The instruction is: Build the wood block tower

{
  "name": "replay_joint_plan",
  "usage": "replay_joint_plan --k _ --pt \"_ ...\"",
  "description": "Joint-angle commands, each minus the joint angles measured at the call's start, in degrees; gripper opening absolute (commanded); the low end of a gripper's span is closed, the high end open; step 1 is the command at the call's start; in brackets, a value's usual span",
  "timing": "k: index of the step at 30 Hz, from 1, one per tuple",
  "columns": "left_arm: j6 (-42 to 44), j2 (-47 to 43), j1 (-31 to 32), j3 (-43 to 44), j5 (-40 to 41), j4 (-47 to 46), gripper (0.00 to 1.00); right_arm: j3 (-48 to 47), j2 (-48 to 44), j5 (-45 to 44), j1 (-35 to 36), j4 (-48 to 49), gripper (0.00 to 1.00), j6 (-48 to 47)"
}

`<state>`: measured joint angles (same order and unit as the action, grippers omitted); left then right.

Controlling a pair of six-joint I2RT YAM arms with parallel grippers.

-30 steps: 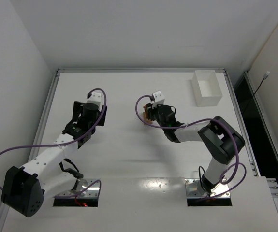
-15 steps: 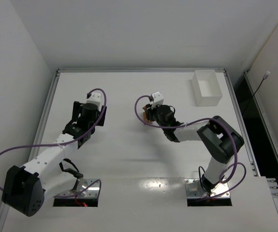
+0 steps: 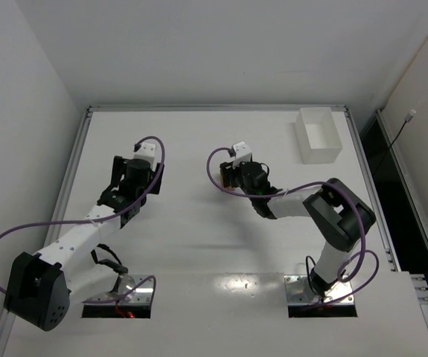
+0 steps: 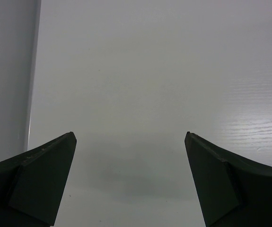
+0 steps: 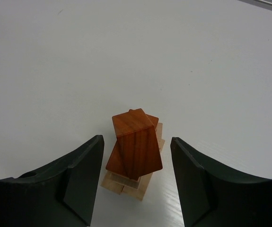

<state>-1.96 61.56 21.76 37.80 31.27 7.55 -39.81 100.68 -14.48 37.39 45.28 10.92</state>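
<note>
The right gripper [image 5: 136, 138] is sitting jaws apart around the wood block tower [image 5: 126, 182], lower middle of its wrist view, reddish wedge [image 5: 133, 151] on top. It probably should be lifting straight up, clipping nothing. Meanwhile the left gripper [image 4: 130, 137] is hanging spread wide, nothing held.

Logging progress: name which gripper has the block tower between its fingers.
The right gripper, open, straddling the wood block tower; the left gripper, also open, frames only table.

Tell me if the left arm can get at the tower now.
Probably not: the right gripper straddles the wood block tower, blocking both sides, with the left gripper well aside.
</note>
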Motion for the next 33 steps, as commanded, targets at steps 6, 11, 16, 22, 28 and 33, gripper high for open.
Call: replay_joint_plan --k 6,11,16,22,28,33 --pt "-0.07 0.05 -0.75 -0.36 -1.38 -2.54 0.99 -0.35 -7.41 2.18 0.85 2.54 0.61 -2.82" --pt "-0.67 0.05 -0.75 -0.36 -1.38 -2.54 0.99 2.36 -13.92 3.93 0.85 0.96 0.63 -4.15" --pt "-1.99 -0.48 0.92 1.57 -0.86 -0.62 0.99 1.25 -22.35 2.53 0.24 -7.0 0.62 -4.77" --pt "-7.18 1.62 1.44 8.58 -6.56 7.11 0.99 -9.48 -25.09 -2.31 -5.02 -32.5 0.56 -6.86" --pt "-10.08 11.99 1.44 16.77 -10.08 15.56 0.99 -12.74 -27.91 -0.9 -13.2 -50.7 0.56 -10.48" --pt "-10.08 18.68 0.22 21.52 -9.64 16.62 0.99 -13.36 -30.98 6.82 -25.5 -59.15 0.59 -10.48"
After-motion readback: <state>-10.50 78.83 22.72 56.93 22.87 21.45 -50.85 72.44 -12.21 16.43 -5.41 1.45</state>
